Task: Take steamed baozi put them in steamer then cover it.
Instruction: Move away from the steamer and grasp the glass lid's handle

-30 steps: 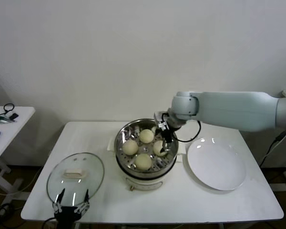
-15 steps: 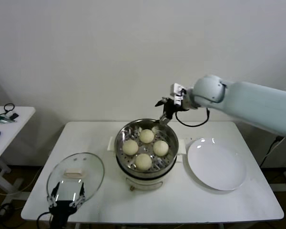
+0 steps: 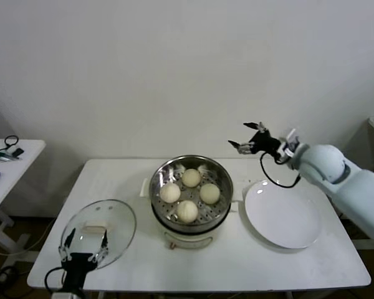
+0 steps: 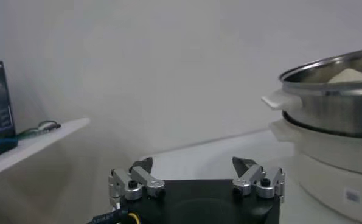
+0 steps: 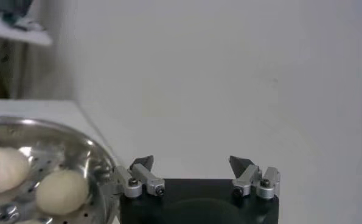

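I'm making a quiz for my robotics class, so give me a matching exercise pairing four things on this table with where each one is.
Things:
1. steamed baozi
2. cover
3. white plate
4. right gripper

Places:
A. lying flat on the table, on the steamer's left
B. in the air, open, above the table's far edge
C. inside the steamer, on its perforated tray
D. on the table, right of the steamer, bare

Pairs: 1-C, 2-A, 3-D, 4-B
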You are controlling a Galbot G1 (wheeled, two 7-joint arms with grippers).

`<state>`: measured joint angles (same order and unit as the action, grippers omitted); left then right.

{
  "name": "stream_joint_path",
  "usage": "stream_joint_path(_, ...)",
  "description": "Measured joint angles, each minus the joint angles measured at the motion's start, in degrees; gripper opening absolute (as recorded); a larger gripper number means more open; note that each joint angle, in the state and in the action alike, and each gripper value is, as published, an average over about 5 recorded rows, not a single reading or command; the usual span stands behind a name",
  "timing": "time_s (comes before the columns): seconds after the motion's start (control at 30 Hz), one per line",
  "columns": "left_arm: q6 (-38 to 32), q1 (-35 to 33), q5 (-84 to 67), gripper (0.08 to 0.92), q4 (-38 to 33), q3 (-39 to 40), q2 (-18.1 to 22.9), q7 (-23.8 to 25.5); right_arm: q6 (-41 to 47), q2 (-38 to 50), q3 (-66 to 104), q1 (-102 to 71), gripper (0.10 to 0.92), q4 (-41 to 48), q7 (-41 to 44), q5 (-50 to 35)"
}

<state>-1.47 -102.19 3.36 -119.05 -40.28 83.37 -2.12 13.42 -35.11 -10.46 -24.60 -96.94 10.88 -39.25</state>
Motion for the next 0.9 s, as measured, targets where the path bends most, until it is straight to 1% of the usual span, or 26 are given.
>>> stream_joint_path(0.2,-1.3,0.5,2.8,0.823,1.1,0.1,-1.0,-1.6,-8.6,-6.6,21.4,-22.9,0.823,-2.2,-1.9,4.0)
stream_joint_path(0.37,-3.3,0.4,7.3,0.823,1.5,0.1,-1.5,-3.9,-17.1,-12.9,32.8,-41.1,0.823,-1.9,-2.8,6.2)
stream_joint_path(0.5,-4.7,0.6,11.5,0.823,1.9,-0.1,-1.7,-6.6,-24.2,-17.5,37.9,-52.8,0.823,-1.7,-3.3,8.3)
stream_joint_path(0.6,-5.5,0.9,16.5,0.823,2.4,-0.4,-2.1,-9.9,-28.9,-20.5,40.2,-58.7,0.823,-1.7,-3.8,9.6)
stream_joint_path(0.73,-6.4,0.7,26.4,0.823,3.4,-1.3,-3.1,-14.7,-33.5,-23.7,41.8,-63.5,0.823,-1.2,-4.6,11.1)
stream_joint_path(0.9,-6.8,0.0,40.3,0.823,6.0,-1.7,-4.5,-19.5,-37.0,-26.5,42.5,-67.0,0.823,-0.4,-5.4,12.6)
